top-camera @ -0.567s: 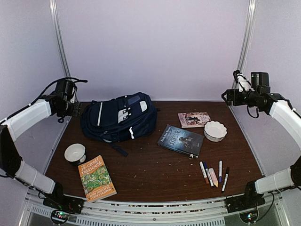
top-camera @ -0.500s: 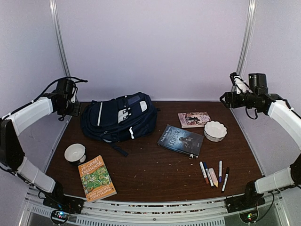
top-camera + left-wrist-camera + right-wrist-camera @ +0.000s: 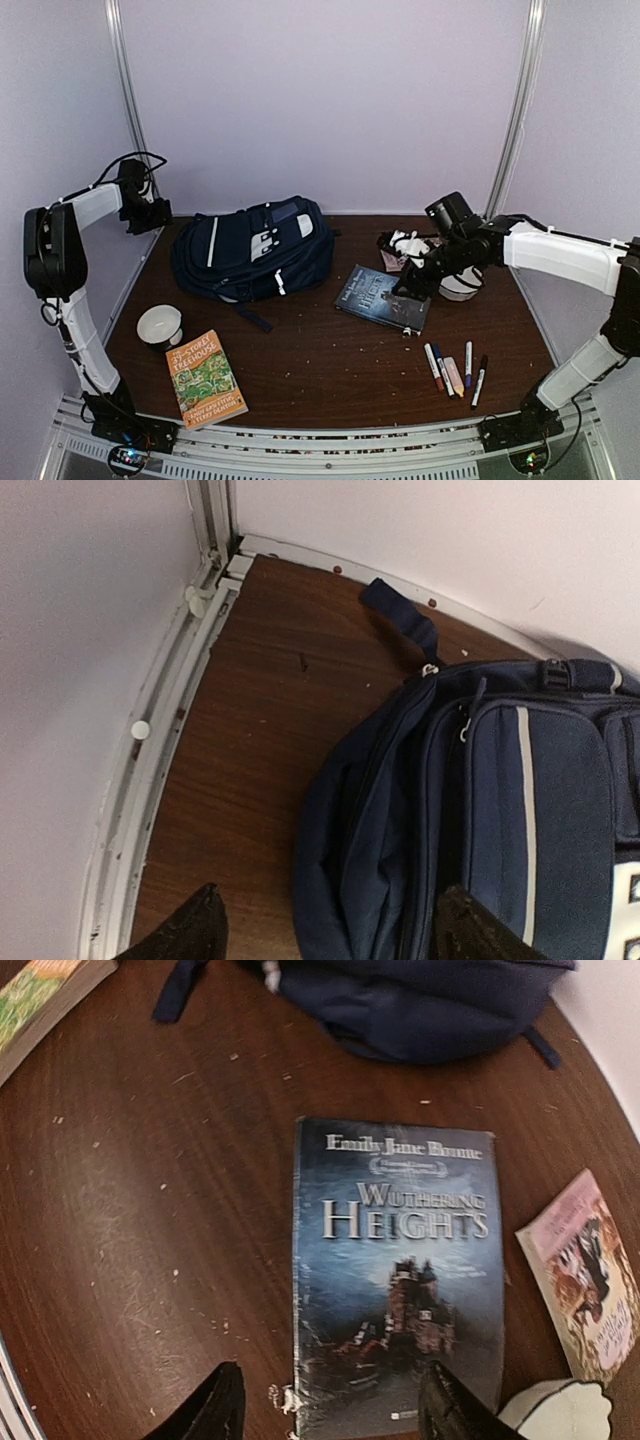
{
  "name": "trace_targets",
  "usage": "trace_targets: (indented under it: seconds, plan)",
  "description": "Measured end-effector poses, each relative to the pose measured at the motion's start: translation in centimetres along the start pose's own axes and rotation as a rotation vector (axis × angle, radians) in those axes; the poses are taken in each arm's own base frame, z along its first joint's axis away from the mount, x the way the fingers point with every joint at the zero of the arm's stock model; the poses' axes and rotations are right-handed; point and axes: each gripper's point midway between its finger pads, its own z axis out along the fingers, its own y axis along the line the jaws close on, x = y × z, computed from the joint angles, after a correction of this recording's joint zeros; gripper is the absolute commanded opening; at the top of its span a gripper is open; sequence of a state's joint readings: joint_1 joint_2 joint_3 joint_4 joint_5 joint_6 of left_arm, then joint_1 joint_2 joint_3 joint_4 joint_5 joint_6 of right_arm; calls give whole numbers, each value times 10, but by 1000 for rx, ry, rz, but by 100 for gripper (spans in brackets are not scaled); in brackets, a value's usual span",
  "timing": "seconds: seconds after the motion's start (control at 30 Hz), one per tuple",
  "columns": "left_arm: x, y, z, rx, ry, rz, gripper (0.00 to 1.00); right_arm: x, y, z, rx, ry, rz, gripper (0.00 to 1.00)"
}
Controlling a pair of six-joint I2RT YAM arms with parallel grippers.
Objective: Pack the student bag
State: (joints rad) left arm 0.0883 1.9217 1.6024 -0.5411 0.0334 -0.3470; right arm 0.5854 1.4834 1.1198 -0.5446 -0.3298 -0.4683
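Swung down from its raised post, the right gripper (image 3: 330,1405) is now held low over the Wuthering Heights book (image 3: 400,1260), jaws parted and empty, seemingly lined up for a grasp. The left gripper (image 3: 330,935), fingers apart with nothing between, has been drawn beside the student bag (image 3: 250,250), which lies at the far left of the table (image 3: 330,370), probably so it can be opened

In the left wrist view the student bag (image 3: 500,810) is cut off at the right and bottom edges; of the left hand (image 3: 335,935) only the fingertips (image 3: 200,930) are shown. In the right wrist view the pink book (image 3: 585,1270) is clipped at the right, the scalloped bowl (image 3: 555,1410) at the bottom. From above, the scalloped bowl is partly hidden by the right arm (image 3: 560,250).
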Motion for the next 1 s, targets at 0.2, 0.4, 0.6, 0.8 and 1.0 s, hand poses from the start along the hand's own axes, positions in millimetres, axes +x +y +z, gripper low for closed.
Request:
trace_targets:
  seconds: [0.2, 0.4, 0.6, 0.8, 1.0]
  plan:
    - [-6, -2, 43, 107, 49, -175, 72, 4, 47, 47, -122, 114, -162, 47]
    - [3, -3, 77, 160, 116, -293, 65, -22, 47, 89, -130, 154, -195, 39]
    - [10, -13, 81, 219, 154, -337, 53, -58, 27, 123, -30, 148, -218, 22]
    - [21, -20, 90, 267, 188, -347, 48, -75, 11, 158, 87, 175, -268, 12]
    - [26, -29, 90, 291, 200, -334, 17, -61, -7, 181, 202, 258, -331, 7]
